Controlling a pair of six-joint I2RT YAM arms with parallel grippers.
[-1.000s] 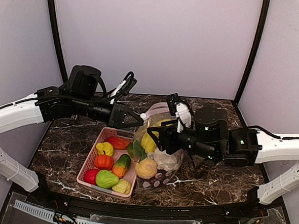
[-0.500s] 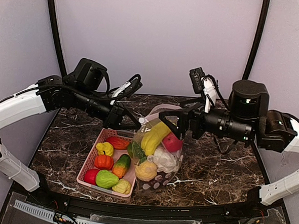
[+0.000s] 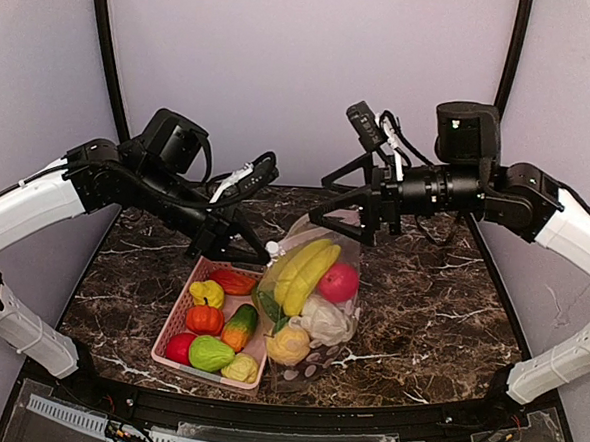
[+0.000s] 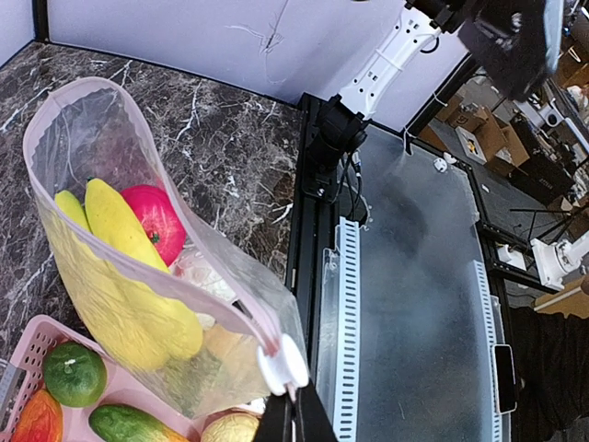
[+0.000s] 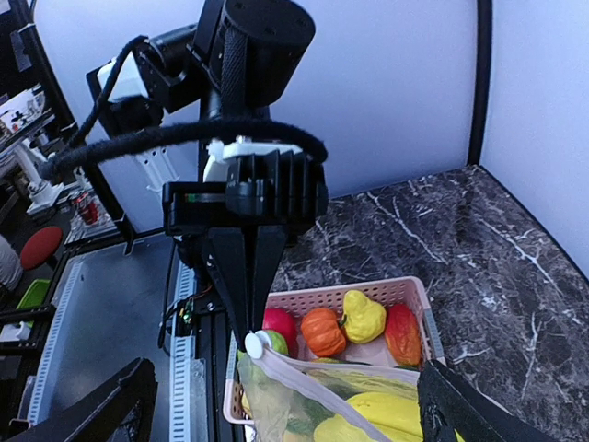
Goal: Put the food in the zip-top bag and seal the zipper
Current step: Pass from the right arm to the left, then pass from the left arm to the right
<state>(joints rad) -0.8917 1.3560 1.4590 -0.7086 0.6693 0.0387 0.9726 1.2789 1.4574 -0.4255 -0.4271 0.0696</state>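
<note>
Now your left fingers [image 3: 263, 251] pinch the zipper [image 4: 189, 287] end, holding the bag [image 3: 311, 360] of food [image 3: 338, 282] upright beside the basket [image 3: 182, 312] on the surface [image 3: 420, 299]; your right fingers [image 3: 326, 211] hang spread wide above it.

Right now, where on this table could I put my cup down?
The widest bare marble lies right of the bag. A narrower patch sits left of the basket. The middle is crowded: basket and bag side by side, left arm and right arm above.
</note>
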